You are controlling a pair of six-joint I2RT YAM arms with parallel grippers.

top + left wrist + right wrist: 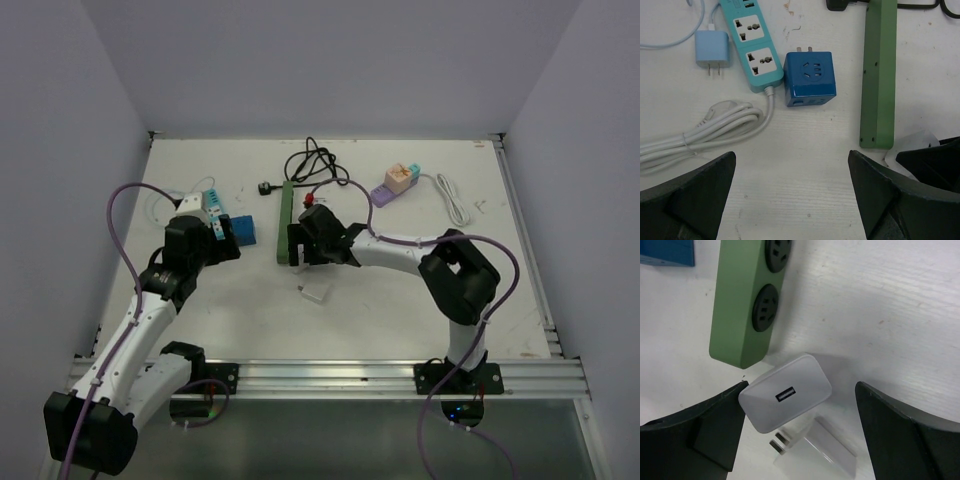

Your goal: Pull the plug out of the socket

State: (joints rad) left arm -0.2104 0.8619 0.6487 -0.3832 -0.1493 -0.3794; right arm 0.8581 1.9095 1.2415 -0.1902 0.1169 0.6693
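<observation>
The green power strip (742, 315) with round black sockets lies on the table, also in the top view (285, 222). A white USB plug (785, 397) sits free of the strip, tilted, its corner touching one finger (705, 435) of my right gripper (800, 390). The jaws stand wide and the other finger (905, 435) is well clear of the plug, so nothing is gripped. The two sockets in view are empty. My left gripper (791, 160) is open over bare table, just short of a blue cube adapter (810, 79).
A second white plug (820, 452) with two prongs lies just below the first. A teal power strip (752, 45), a light blue charger (712, 50) and a coiled white cord (710, 127) lie at the left. A purple adapter (393, 183) and a black cable (315, 160) sit at the back.
</observation>
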